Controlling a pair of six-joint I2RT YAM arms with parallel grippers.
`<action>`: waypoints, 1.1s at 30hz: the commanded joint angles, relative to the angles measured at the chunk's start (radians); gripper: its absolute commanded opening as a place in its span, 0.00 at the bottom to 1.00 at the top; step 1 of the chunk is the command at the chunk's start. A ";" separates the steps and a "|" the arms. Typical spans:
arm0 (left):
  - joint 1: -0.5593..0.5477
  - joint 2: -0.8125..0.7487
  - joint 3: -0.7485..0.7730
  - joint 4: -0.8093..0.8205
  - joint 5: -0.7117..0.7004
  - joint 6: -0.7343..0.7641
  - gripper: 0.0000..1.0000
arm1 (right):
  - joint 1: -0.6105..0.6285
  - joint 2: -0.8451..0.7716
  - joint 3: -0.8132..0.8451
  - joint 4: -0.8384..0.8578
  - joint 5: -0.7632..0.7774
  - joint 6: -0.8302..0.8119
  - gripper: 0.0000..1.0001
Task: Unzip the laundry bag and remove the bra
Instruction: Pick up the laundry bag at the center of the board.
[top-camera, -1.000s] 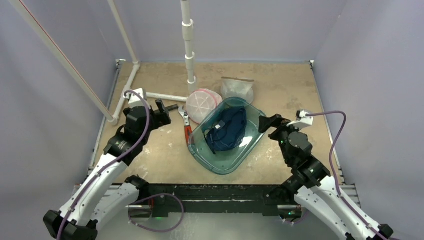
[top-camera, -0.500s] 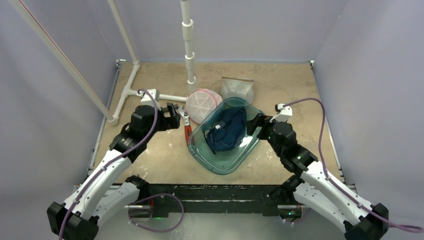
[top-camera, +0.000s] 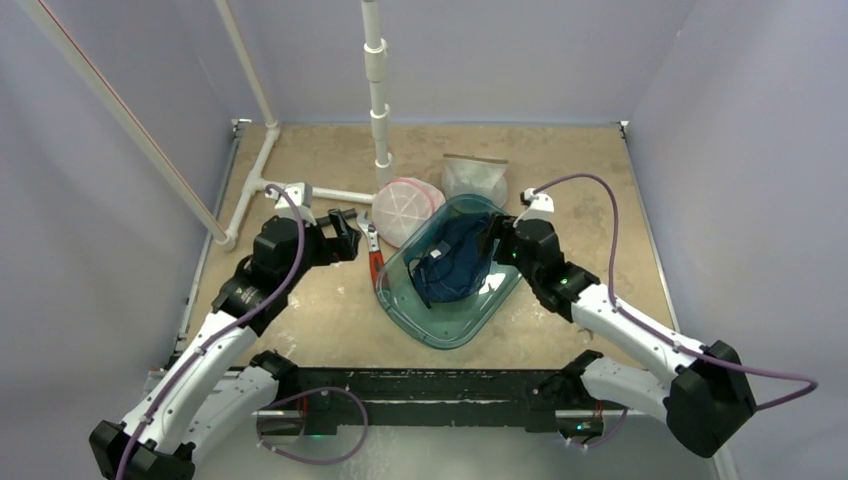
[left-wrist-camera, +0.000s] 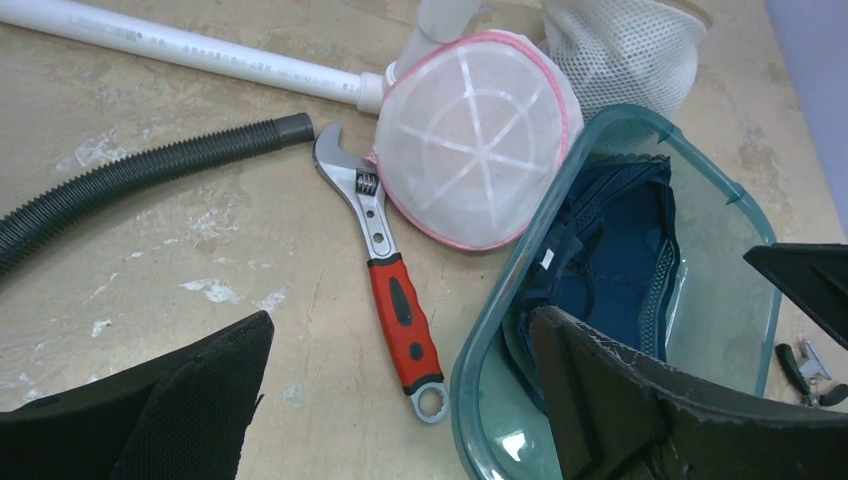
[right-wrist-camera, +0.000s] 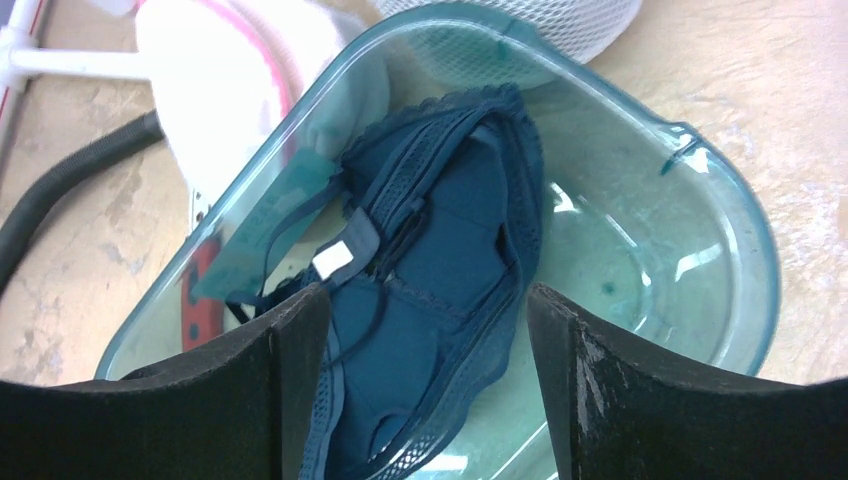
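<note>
Two arms are reaching over the table. On it are lying one bra (right-wrist-camera: 440, 260), one teal see-through tub (right-wrist-camera: 640, 250), one round laundry bag (left-wrist-camera: 470, 150) with a pink edge, one second white mesh bag (left-wrist-camera: 625, 45), one wrench (left-wrist-camera: 385, 270) with a red handle, one black ribbed hose (left-wrist-camera: 150, 175) and some white pipes (left-wrist-camera: 200, 50).

The dark blue bra is lying crumpled inside the tub, not in the laundry bag. The laundry bag is resting just behind the tub, touching the wrench head; its zipper is not showing, so I cannot tell if it is open. The tub rim is covering its near edge. The second mesh bag is being cut off by the top of both wrist views. A small tool (left-wrist-camera: 805, 365) beside the tub is too tiny to name.

The left gripper (left-wrist-camera: 398, 316) is standing spread wide above the wrench, holding nothing. The right gripper (right-wrist-camera: 428, 290) is hanging over the tub with its fingers apart on either side of the bra, gripping nothing; whether they are touching the cloth, I cannot tell.
</note>
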 joint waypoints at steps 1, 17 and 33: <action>-0.006 -0.018 -0.008 0.016 -0.003 -0.014 0.99 | -0.130 0.009 0.044 0.055 -0.039 0.046 0.74; -0.007 0.027 0.003 0.017 0.058 -0.015 0.99 | -0.274 -0.128 -0.081 -0.211 -0.024 0.264 0.79; -0.007 0.017 -0.004 0.028 0.099 -0.026 0.99 | -0.273 -0.032 -0.129 -0.170 -0.113 0.310 0.43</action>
